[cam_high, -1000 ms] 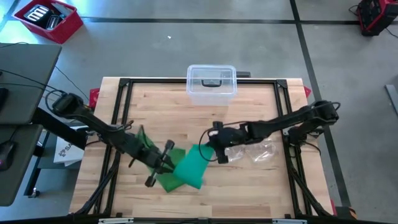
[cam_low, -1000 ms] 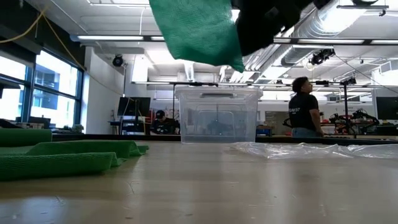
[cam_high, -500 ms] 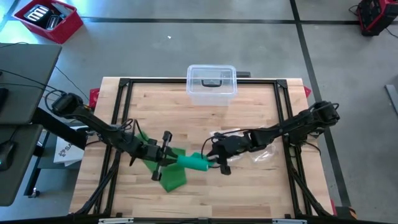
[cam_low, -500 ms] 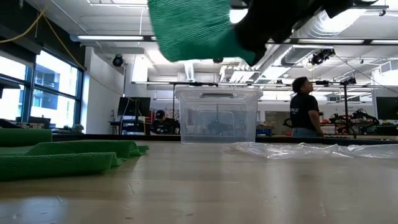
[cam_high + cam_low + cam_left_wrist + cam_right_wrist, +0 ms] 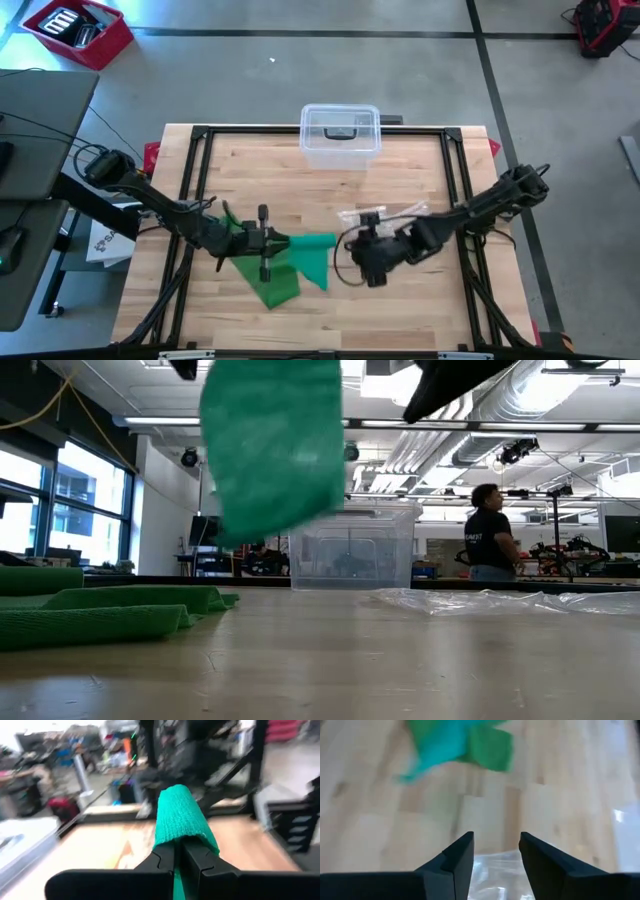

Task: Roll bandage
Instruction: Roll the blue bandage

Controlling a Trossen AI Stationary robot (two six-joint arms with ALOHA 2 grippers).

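bandage (image 5: 300, 262): light, soft, limp, likely droops | left fingers (image 5: 179, 862) pinch its rolled end | right fingers (image 5: 492, 851) spread, at 3 o'clock of it | regrip loose tail

A clear lidded bin (image 5: 340, 134) stands at the surface's far edge; crumpled clear plastic wrap (image 5: 385, 215) lies toward its right side.

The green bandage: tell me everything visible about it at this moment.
The green bandage looks like a woven, stretchy mesh strip, partly unrolled. One end is clamped in the shut left pincer and arches over its fingers; from there a loose flap hangs in the air above the table. The rest lies in crumpled folds on the wood near the left arm. The right pincer stands open and apart from it, empty.
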